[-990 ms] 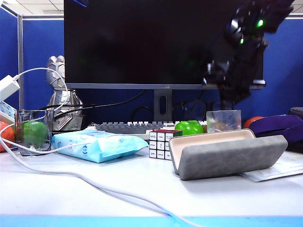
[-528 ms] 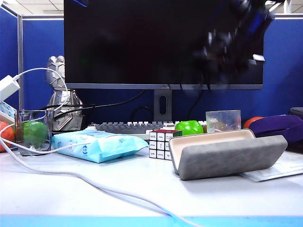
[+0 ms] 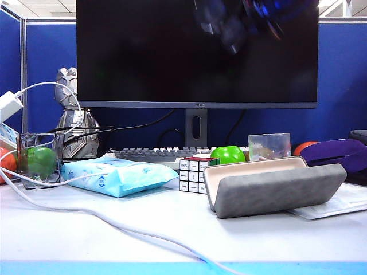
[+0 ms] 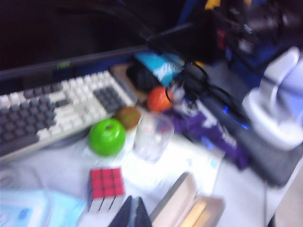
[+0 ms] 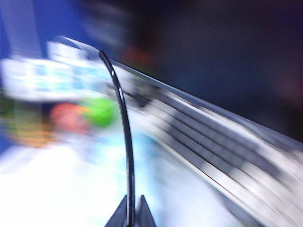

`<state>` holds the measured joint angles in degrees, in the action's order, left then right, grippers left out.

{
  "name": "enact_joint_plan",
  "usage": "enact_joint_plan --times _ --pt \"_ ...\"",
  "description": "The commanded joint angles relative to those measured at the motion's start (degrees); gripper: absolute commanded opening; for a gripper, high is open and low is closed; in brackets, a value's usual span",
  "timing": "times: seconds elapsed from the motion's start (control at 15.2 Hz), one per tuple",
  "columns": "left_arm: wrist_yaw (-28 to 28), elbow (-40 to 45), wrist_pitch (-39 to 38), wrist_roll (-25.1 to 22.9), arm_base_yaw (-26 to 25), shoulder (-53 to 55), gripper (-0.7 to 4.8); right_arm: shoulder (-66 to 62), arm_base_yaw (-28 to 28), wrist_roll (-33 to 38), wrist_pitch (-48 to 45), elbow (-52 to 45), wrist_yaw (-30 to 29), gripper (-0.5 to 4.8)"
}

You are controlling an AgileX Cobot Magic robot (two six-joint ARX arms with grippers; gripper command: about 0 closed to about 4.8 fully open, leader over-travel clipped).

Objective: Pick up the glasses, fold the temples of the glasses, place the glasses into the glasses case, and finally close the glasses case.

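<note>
In the right wrist view my right gripper (image 5: 131, 210) is shut on one of the temples (image 5: 124, 137), a slim black curved arm that rises from between the jaws. The rest of the glasses is out of view. In the exterior view a dark blurred arm (image 3: 241, 17) hangs high in front of the monitor. The glasses case (image 3: 274, 188), grey with a cream lining, lies open on the table, and part of the case (image 4: 189, 210) also shows in the left wrist view. My left gripper (image 4: 134, 212) is shut and empty above the table, between the case and a Rubik's cube (image 4: 105, 187).
A Rubik's cube (image 3: 194, 173), green apple (image 3: 228, 154), clear cup (image 3: 269, 145) and keyboard (image 3: 152, 153) stand behind the case. A pale blue tissue pack (image 3: 117, 175) and a white cable (image 3: 103, 217) lie to the left. A monitor (image 3: 172, 51) fills the back.
The dark arm in the exterior view has risen and swung left, from the upper right to the top edge before the monitor. The case and the other things have not moved.
</note>
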<state>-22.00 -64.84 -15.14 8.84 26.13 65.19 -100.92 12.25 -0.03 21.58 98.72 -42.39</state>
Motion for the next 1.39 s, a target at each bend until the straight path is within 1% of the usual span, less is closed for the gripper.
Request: enact_joint_plan --times 0.07,0.33,0.53,0.66,0.86,0.92,0.99,1.06,1.12,1.25,1.32,1.39 --pt "-1.6 -0.2 3.3 2.8 0.0 -0.2 -0.06 1.2 1.5 3.1 -8.4 0.2 -9.1 -0.01" --pt "-0.7 -0.2 3.7 3.7 0.0 -0.2 -0.06 1.7 1.8 3.5 -10.8 0.2 -10.8 -0.01" --pt "-1.4 -0.2 3.7 4.1 0.0 -0.2 -0.06 1.7 1.8 3.5 -13.4 0.2 -15.0 -0.01" --pt "-1.4 -0.2 3.7 6.5 0.0 -0.2 -0.06 2.1 1.8 3.5 -16.4 0.2 -17.4 -0.01" --pt "-1.5 -0.2 4.4 10.9 0.0 -0.2 -0.06 4.4 1.8 3.5 -19.0 0.2 -18.0 -0.01" --pt "-2.4 -0.2 5.3 13.1 0.0 -0.2 -0.06 5.2 1.8 3.5 -20.4 0.2 -18.3 -0.01" --pt "-7.7 -0.2 8.3 16.7 0.0 0.0 -0.06 5.9 2.1 4.1 -24.1 0.2 -20.6 -0.01" --pt "-12.3 -0.2 11.4 20.2 0.0 0.1 -0.06 6.3 2.1 6.8 -27.6 0.2 -21.8 -0.01" --pt "-15.4 -0.2 14.9 24.9 0.0 0.2 -0.06 6.6 2.2 10.5 -32.9 0.2 -23.8 -0.01" --pt "-16.4 -0.2 19.6 33.0 0.0 0.2 -0.06 6.7 3.0 17.0 -43.1 0.2 -25.3 -0.01" --pt "-16.7 -0.2 21.3 35.7 0.0 0.2 -0.06 6.7 3.0 20.5 -48.3 0.2 -25.7 -0.01" --pt "-17.1 -0.2 22.6 38.1 0.0 0.2 -0.06 6.7 3.4 22.5 -51.8 0.2 -25.7 -0.01"
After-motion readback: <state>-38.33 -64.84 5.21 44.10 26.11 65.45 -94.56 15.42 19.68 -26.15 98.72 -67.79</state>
